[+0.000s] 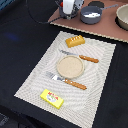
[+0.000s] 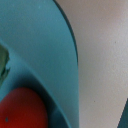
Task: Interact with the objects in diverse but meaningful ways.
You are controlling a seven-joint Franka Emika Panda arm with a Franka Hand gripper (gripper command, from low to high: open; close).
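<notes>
My gripper [image 1: 68, 6] hangs at the far edge of the scene, right over the grey pot [image 1: 67, 13]; its fingertips are hidden, so its state is unclear. The wrist view looks into the pot [image 2: 40, 45], where a red tomato [image 2: 20, 111] lies on the bottom. Beside the pot stands the grey saucepan [image 1: 91, 15] with something pale inside. On the placemat [image 1: 35, 80] lie the orange bread loaf [image 1: 75, 41], an orange-handled knife [image 1: 82, 58], the beige plate [image 1: 69, 66], an orange-handled fork [image 1: 67, 82] and the yellow packet [image 1: 52, 98].
Pot and saucepan stand on a brown board [image 1: 100, 29], which also appears beside the pot's rim as a pale surface [image 2: 105, 60]. A larger bowl [image 1: 123, 17] sits at the board's end on the exterior view's right. Black tabletop [image 1: 15, 45] surrounds the placemat.
</notes>
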